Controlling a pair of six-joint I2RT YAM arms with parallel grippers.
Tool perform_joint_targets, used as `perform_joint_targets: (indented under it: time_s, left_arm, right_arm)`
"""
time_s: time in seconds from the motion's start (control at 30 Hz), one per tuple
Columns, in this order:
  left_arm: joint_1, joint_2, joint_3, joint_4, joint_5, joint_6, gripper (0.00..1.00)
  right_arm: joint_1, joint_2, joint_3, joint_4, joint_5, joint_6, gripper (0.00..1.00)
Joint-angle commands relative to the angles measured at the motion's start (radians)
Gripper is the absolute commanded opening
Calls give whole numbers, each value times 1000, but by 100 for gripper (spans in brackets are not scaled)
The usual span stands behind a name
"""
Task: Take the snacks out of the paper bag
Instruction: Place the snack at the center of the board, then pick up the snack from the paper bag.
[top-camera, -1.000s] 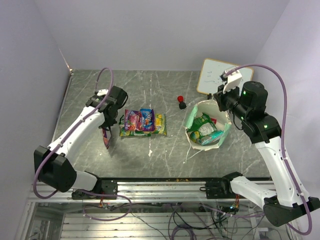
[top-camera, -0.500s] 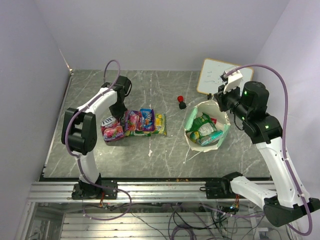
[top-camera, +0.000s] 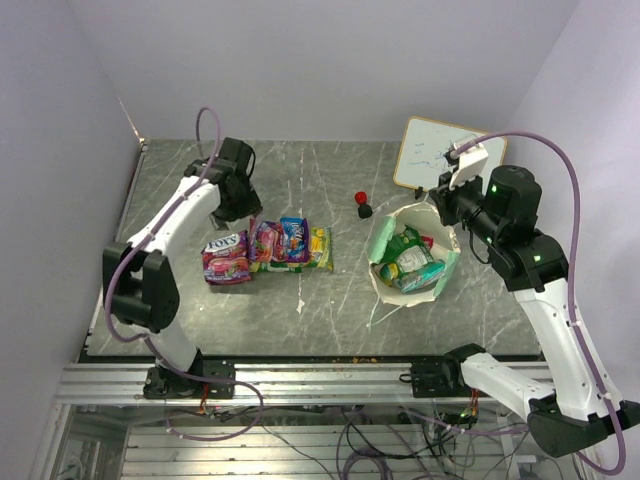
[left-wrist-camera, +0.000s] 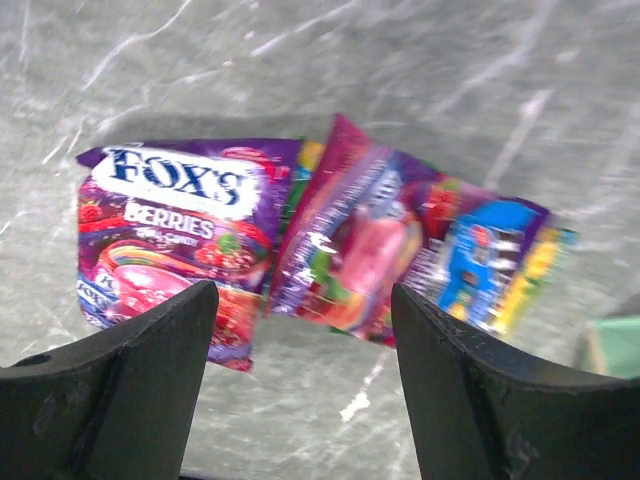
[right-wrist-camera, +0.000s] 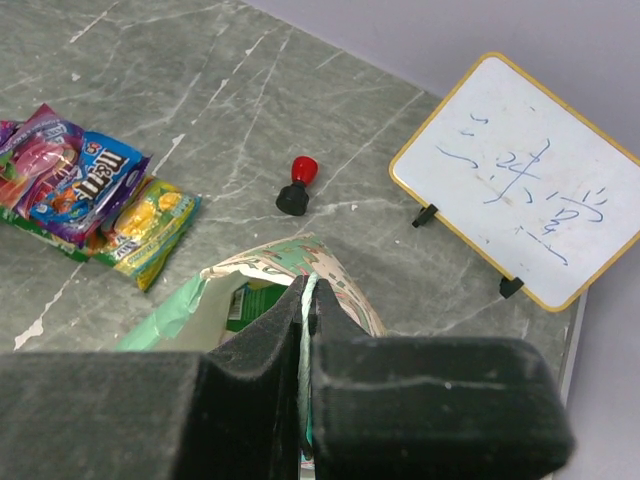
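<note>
Snacks glossy, crinkly, paper bag crumpled

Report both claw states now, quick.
Left claw: open, holding nothing, above the snacks on the table.
Right claw: shut on the paper bag rim.

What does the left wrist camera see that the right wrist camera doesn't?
Only the left wrist view shows the purple Fox's packet and the open left gripper. Only the right wrist view shows the whiteboard, the red knob and the right gripper shut on the rim of the bag. Both show the pink packet, the blue packet and the yellow packet lying on the table.
</note>
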Motion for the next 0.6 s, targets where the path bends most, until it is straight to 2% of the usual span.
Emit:
perform_joint_targets:
  time_s: [0.0, 0.03, 0.07, 0.13, 0.23, 0.33, 0.57]
  left_arm:
    - [-7, -128, 19, 133, 231, 20, 85]
    - [-28, -171, -19, 270, 311, 27, 92]
    - [-46, -191, -52, 333, 372, 32, 95]
    - [-132, -240, -94, 509, 428, 39, 95]
    - [-273, -268, -123, 626, 414, 74, 92]
    - [-392, -305, -186, 749, 398, 103, 88]
    - [-628, -436, -410, 995, 304, 232, 85]
  right_arm:
    - [1, -6, 16, 28, -53, -35, 0]
    - [0, -12, 13, 28, -94, -53, 0]
    - [1, -19, 8, 27, -136, -65, 0]
    - [1, -29, -3, 25, -247, -72, 0]
    - [2, -32, -34, 22, -432, -46, 0]
    - [2, -31, -78, 35, -574, 45, 0]
    - [2, -75, -138, 88, -598, 144, 0]
